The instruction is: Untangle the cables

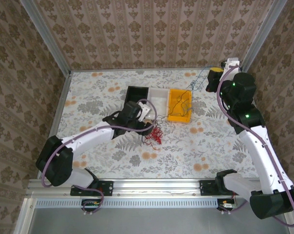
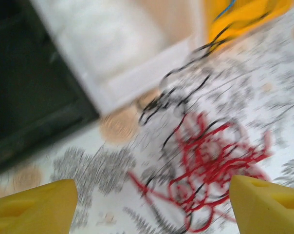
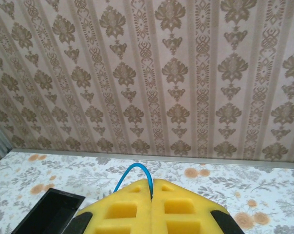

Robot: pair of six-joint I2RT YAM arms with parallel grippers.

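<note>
Though blurry, left tool [image 2: 152, 204] apart above red cables [image 2: 210, 165]; right tool [image 3: 152, 195] together, seemingly on blue cable [image 3: 132, 166].

My left arm [image 1: 88, 139] stretches from lower left to centre; left gripper [image 2: 152, 207] gapes wide, fingers [image 2: 35, 207] at the bottom corners. My right arm [image 1: 254, 131] reaches to upper right, right gripper [image 3: 152, 192] clamped on a blue wire [image 3: 132, 170].

Overhead looks down; left wrist close above table [image 2: 96, 168] — right wrist faces wall [image 3: 147, 73].
</note>
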